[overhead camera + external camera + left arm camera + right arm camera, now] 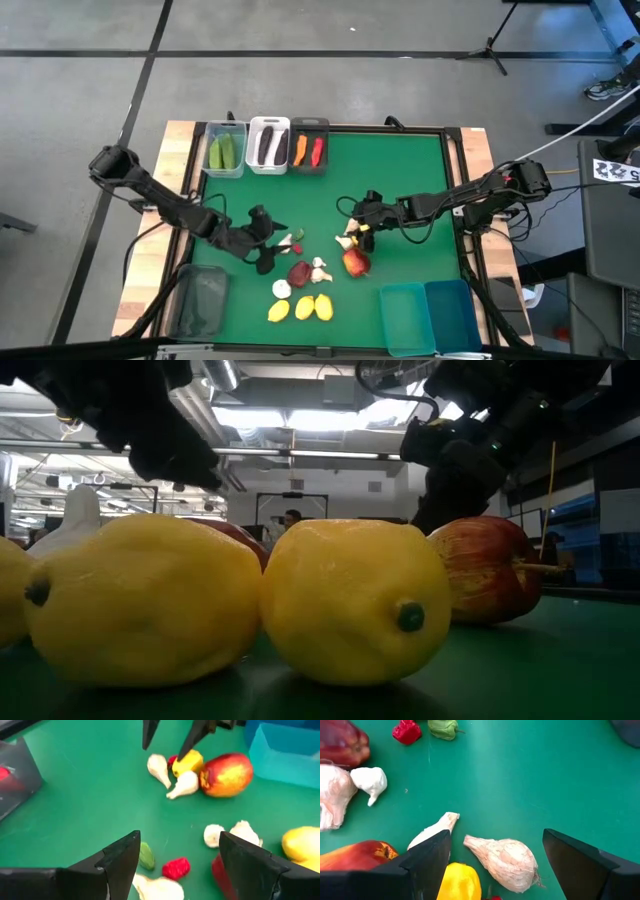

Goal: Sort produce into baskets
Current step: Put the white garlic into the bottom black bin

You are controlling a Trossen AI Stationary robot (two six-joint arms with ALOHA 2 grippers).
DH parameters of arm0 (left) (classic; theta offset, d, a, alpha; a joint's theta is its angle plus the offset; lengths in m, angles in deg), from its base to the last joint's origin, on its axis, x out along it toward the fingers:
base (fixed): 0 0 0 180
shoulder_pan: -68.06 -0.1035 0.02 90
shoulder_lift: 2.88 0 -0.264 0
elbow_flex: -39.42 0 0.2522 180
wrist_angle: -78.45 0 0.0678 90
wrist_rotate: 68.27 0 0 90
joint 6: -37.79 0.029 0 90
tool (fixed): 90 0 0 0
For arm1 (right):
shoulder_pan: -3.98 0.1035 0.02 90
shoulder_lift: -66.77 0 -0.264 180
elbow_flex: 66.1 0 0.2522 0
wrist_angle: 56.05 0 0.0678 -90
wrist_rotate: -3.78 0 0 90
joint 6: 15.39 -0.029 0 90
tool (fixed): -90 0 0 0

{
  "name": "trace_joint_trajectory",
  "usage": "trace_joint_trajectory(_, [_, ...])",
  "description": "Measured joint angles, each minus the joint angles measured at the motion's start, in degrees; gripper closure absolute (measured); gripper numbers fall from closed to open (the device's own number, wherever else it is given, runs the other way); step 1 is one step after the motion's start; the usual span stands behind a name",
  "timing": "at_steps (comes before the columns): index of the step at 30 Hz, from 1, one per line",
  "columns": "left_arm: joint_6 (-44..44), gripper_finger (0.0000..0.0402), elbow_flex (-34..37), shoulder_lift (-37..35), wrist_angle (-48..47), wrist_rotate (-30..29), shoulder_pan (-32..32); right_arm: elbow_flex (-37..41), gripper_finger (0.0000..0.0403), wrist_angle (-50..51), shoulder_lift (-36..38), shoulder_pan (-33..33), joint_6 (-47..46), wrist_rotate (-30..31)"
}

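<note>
High view: a green tabletop (400, 180) is seen with both arms reaching toward its middle. The left pincer (268, 240) is held spread and empty over a small red piece (176, 868) and a small green piece (146, 856), with a garlic bulb (155, 889) close beneath it. The right pincer (357, 232) is also spread wide and empty, lowered over a garlic bulb (506, 860) that lies between its fingers, just beside a small yellow fruit (459, 881) and a red-and-yellow apple (355, 263). Three lemons (302, 308) are lined up near the front edge, with a dark red fruit (299, 273) and more garlic (320, 268) just behind them. At the far edge three bins stand side by side: a clear bin (226, 150) with green cucumbers, a white bin (268, 145) with purple eggplants, and a dark grey bin (310, 147) with a carrot and a chili. A teal bin and a blue bin sit at the front right, and a dark translucent bin (200, 300) sits at the front left.
</note>
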Motion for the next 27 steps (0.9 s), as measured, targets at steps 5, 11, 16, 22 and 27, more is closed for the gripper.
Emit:
trace_joint_trajectory(5, [0.2,0.0137,0.0,1.3,-0.4,0.0,1.9,0.0,0.0086,-2.1,0.0,0.0,0.0,0.0])
trace_joint_trajectory(11, [-0.8,0.0137,0.0,5.1,-1.4,0.0,2.9,0.0,0.0086,-1.9,0.0,0.0,0.0,0.0])
trace_joint_trajectory(16, [-0.5,0.0137,0.0,9.3,-1.4,0.0,2.4,0.0,0.0086,-1.9,0.0,0.0,0.1,0.0])
trace_joint_trajectory(22, [0.3,0.0137,0.0,11.7,-1.5,0.2,0.7,0.0,0.0086,-1.9,0.0,0.0,0.1,0.0])
trace_joint_trajectory(27, [-0.6,0.0137,0.0,12.2,-3.4,0.2,-0.7,0.0,0.0086,-1.9,0.0,0.0,0.1,0.0])
